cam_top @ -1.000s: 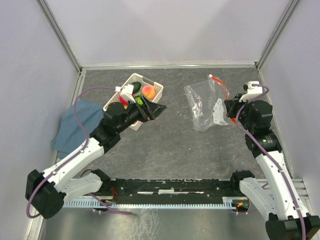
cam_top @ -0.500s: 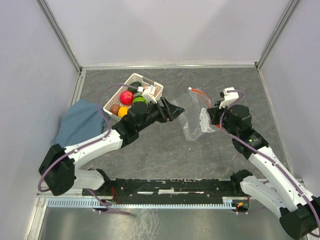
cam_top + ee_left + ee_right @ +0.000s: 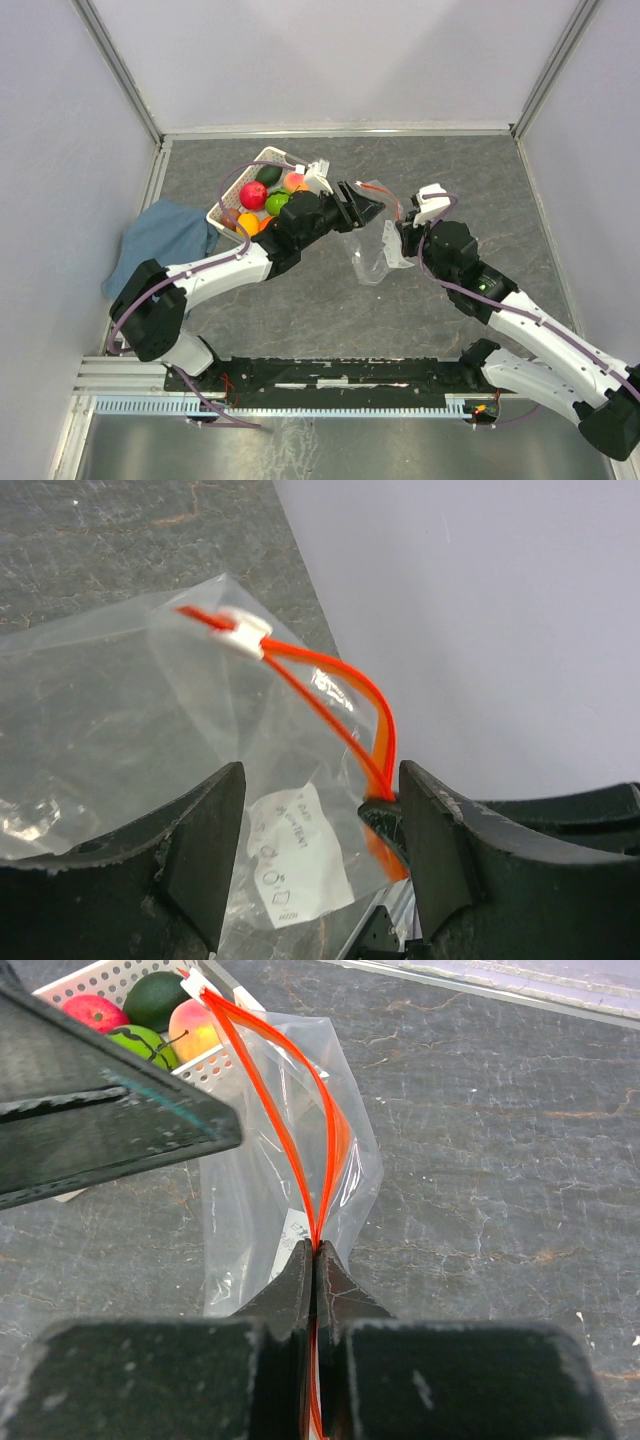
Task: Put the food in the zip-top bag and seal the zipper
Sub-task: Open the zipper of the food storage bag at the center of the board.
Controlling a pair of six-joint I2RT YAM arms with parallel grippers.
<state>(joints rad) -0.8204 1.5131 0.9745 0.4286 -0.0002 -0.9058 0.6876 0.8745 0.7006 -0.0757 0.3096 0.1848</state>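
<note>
At mid-table, the bag (image 3: 372, 258) is held up by its zipper (image 3: 338, 1150), which is pinched between the right gripper's (image 3: 314, 1252) closed jaws. The left gripper (image 3: 320, 778) is spread just short of the gaping mouth. The food (image 3: 262, 195) is seen in the basket (image 3: 270, 153).
</note>
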